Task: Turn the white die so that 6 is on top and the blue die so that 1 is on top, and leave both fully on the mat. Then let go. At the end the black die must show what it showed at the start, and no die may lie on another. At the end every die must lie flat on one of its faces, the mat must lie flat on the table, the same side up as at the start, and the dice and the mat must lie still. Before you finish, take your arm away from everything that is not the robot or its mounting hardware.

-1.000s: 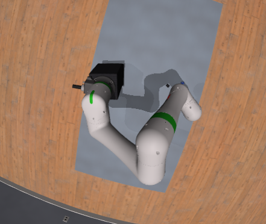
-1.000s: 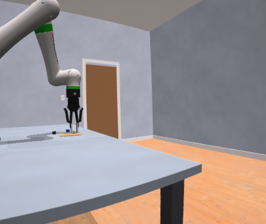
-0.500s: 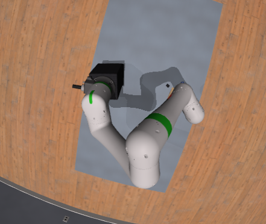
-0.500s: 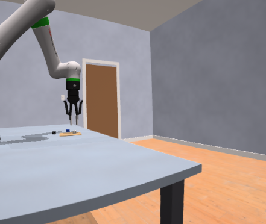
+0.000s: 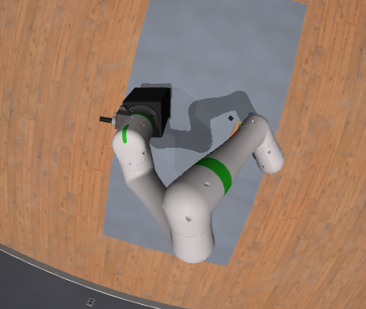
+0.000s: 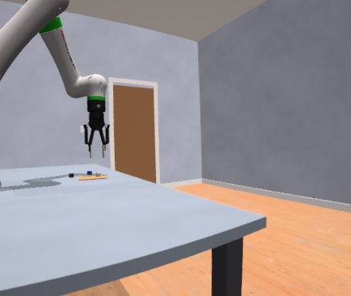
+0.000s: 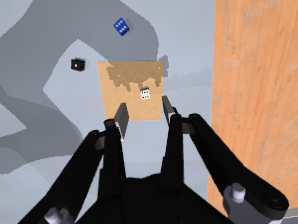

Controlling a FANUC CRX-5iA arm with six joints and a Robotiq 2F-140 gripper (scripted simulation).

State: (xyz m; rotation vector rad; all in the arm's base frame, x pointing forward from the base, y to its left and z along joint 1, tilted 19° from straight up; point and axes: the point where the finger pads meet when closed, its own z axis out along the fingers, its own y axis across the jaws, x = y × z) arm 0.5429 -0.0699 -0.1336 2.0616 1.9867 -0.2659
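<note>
In the wrist view the white die lies on the tan mat, showing several pips on top. The blue die lies on the grey table beyond the mat's far edge. The black die lies on the table just left of the mat. My gripper is open and empty, raised above the mat's near part, with the white die seen between and beyond its fingertips. In the exterior view the gripper hangs well above the mat and the dice. In the top view the arm hides most of the mat.
The table's right edge runs close to the mat, with wood floor beyond it. The robot's black base stands on the table to the left. The arm's shadow falls across the table and the mat's far part.
</note>
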